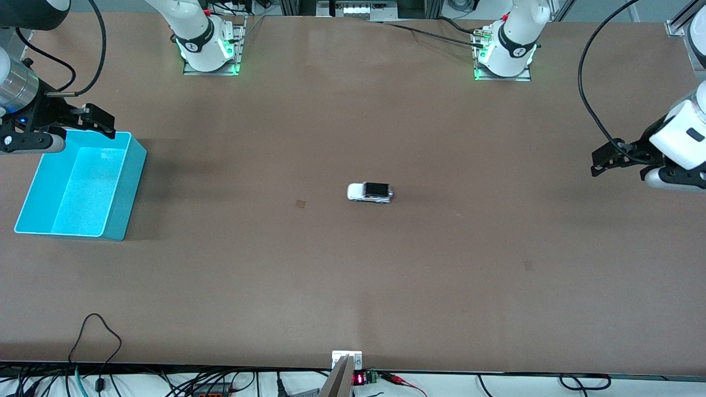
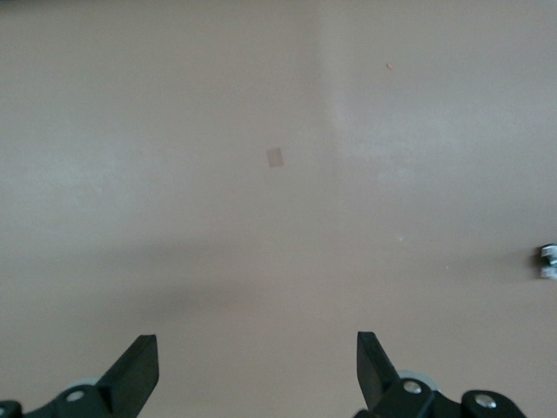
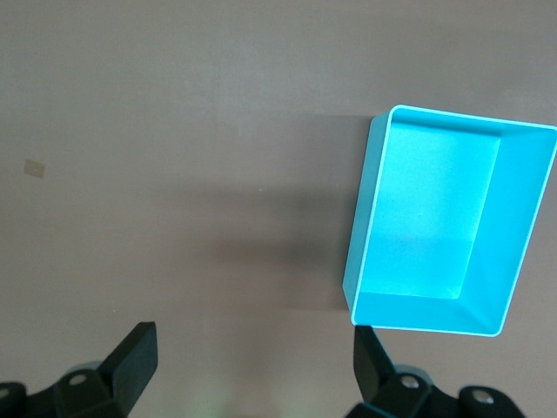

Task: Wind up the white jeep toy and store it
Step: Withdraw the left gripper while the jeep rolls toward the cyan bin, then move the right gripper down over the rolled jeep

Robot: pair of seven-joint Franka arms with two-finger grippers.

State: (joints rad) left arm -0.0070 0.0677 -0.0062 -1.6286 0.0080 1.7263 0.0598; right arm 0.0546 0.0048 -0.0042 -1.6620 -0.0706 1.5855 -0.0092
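Sitting near the middle of the brown surface, the white jeep toy is resting on its wheels with its black rear section toward the left arm's end, and you are touching it with neither arm. The same toy is peeking in at the edge of the left wrist view.

Your left end effector is hanging over bare surface at the left arm's end, well apart from the toy, with its fingers spread wide and holding nothing. A small pale patch is showing on the surface in that wrist view.

Your right end effector is hovering over the rim of the turquoise bin, which is standing at the right arm's end of the surface, well apart from the toy. Its fingers are also spread wide and gripping nothing. In the right wrist view the bin is showing only its own smooth floor and walls.
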